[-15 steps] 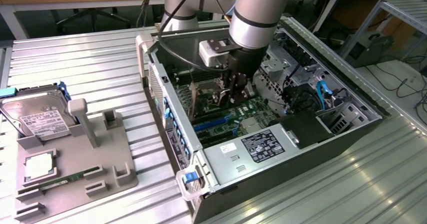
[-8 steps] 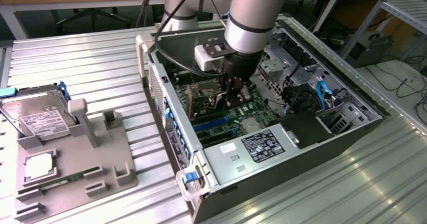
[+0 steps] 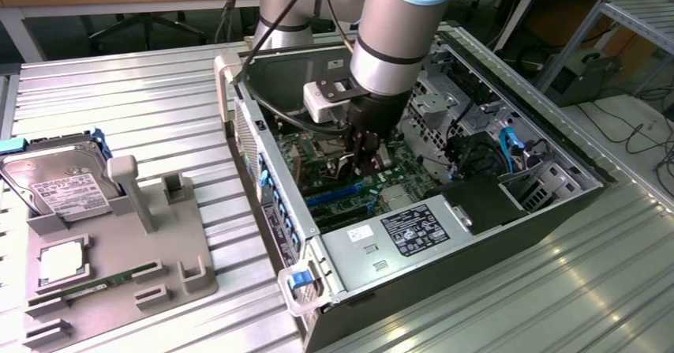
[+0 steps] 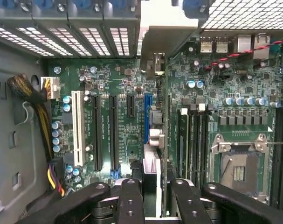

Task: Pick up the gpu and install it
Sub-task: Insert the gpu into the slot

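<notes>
Inside the open computer case, the fingers pinch the gpu edge-on by its top edge, just above the motherboard — a thin, stiff, likely fragile card.

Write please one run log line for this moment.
tool: shut on gpu | place: inside computer case, over motherboard | gpu: edge-on above slots, seating not confirmed
</notes>
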`<state>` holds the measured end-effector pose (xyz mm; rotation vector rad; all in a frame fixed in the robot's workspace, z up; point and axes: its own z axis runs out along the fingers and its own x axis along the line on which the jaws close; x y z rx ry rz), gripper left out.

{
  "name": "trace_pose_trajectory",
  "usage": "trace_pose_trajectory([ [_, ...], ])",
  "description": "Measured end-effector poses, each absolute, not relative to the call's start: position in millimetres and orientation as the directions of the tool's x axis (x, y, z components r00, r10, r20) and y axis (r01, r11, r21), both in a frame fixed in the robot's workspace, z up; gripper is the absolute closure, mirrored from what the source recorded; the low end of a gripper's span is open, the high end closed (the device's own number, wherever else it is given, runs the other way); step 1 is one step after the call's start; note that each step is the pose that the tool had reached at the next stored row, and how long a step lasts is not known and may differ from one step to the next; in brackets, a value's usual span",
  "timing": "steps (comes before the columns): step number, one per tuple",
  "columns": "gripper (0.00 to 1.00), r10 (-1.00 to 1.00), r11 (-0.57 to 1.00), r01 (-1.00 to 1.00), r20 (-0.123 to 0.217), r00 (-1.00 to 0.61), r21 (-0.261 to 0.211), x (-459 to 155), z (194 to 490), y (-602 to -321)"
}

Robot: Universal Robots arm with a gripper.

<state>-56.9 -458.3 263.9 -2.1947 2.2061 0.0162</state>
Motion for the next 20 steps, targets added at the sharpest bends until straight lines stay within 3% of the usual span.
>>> trace_pose_trajectory([
  [20, 0.72, -1.0, 0.005, -1.0, -0.019, -0.005, -0.013, -69.1, 254.0, -465.4],
])
